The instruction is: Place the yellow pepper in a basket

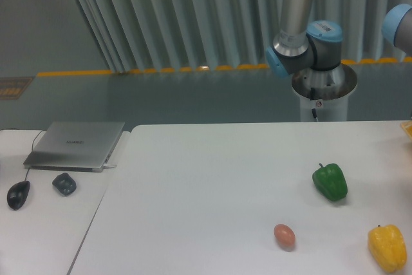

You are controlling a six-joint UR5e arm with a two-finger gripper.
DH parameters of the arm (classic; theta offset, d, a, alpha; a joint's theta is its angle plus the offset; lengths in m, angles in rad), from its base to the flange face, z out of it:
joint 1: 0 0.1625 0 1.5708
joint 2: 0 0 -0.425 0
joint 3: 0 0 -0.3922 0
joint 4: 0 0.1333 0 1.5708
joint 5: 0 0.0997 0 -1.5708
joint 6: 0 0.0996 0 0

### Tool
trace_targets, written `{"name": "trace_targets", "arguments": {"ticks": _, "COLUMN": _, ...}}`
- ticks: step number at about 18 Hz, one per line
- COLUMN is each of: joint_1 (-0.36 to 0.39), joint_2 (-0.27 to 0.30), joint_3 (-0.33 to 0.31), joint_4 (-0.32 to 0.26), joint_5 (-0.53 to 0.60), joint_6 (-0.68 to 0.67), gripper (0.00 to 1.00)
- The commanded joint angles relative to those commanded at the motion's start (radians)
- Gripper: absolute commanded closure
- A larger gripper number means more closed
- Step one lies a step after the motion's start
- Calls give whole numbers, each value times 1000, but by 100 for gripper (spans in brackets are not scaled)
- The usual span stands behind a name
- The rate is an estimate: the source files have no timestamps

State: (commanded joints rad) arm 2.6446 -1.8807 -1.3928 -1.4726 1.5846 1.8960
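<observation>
Tool not in frame, so can't tell if apart or together; only arm joints [302,46] show, up behind the surface [212,178]. Yellow pepper [387,247] lies free at near-right corner, w/ green pepper [330,181] and egg [284,236] nearby but apart, leaving room for a grasp. No basket seen.

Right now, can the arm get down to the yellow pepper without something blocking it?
Probably yes. The yellow pepper lies alone on the white table, apart from the egg and the green pepper, with nothing above it. The arm's hand is out of view.
</observation>
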Motion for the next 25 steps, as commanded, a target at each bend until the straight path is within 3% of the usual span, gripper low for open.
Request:
{"name": "trace_targets", "arguments": {"ticks": 6, "joint_1": -18, "joint_2": -1, "joint_3": -5, "joint_4": 3, "joint_5": 3, "joint_6": -12, "gripper": 0}}
{"name": "trace_targets", "arguments": {"ticks": 9, "joint_1": -25, "joint_2": -6, "joint_3": -29, "joint_4": 139, "joint_5": 3, "joint_6": -40, "gripper": 0}}
{"name": "trace_targets", "arguments": {"ticks": 14, "joint_1": -67, "joint_2": -15, "joint_3": -55, "joint_4": 216, "joint_5": 9, "joint_6": -150, "gripper": 0}}
{"name": "trace_targets", "arguments": {"ticks": 17, "joint_1": -97, "joint_2": -49, "joint_3": -51, "joint_4": 293, "joint_5": 2, "joint_6": -188, "gripper": 0}}
{"name": "trace_targets", "arguments": {"ticks": 20, "joint_1": -170, "joint_2": -113, "joint_3": -25, "joint_4": 345, "joint_5": 6, "joint_6": -443, "gripper": 0}}
{"name": "trace_targets", "arguments": {"ticks": 25, "joint_1": -189, "joint_2": -150, "joint_3": -21, "joint_4": 385, "joint_5": 9, "joint_6": -628, "gripper": 0}}
